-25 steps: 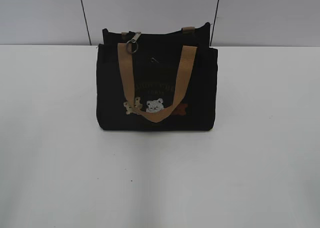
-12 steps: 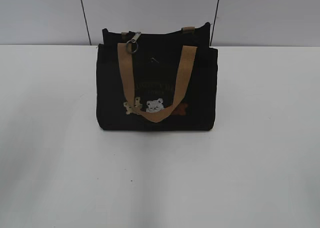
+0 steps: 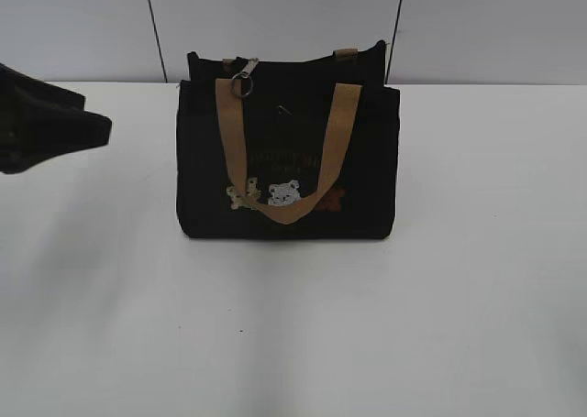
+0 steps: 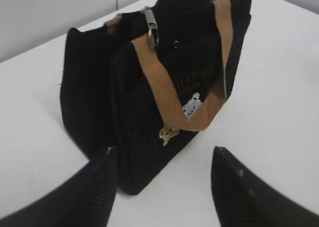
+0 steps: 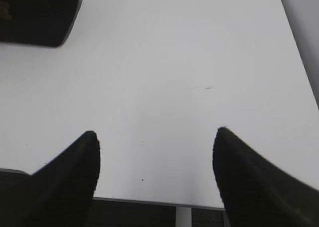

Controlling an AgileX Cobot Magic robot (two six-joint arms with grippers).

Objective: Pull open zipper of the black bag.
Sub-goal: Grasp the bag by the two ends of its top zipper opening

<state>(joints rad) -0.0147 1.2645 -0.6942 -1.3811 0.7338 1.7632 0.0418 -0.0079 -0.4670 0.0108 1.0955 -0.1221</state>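
The black bag [image 3: 289,165] stands upright in the middle of the white table, its tan handle hanging down the front over the bear pictures. The zipper runs along its top edge, and its silver pull with the ring [image 3: 244,76] lies at the top left. My left gripper [image 3: 92,128] shows at the left edge, well clear of the bag. In the left wrist view the left gripper [image 4: 165,151] is open and empty, facing the bag [image 4: 94,102] and the pull [image 4: 151,25]. My right gripper [image 5: 157,132] is open over bare table, with a corner of the bag [image 5: 40,15] far off.
The white table [image 3: 459,298] spreads round the bag on all sides. A grey panelled wall [image 3: 83,23] rises close behind the bag. In the right wrist view the table's near edge [image 5: 149,201] runs just under the fingers.
My left gripper has come into the exterior view from the left edge, where nothing showed before. The bag and its zipper pull have not moved.
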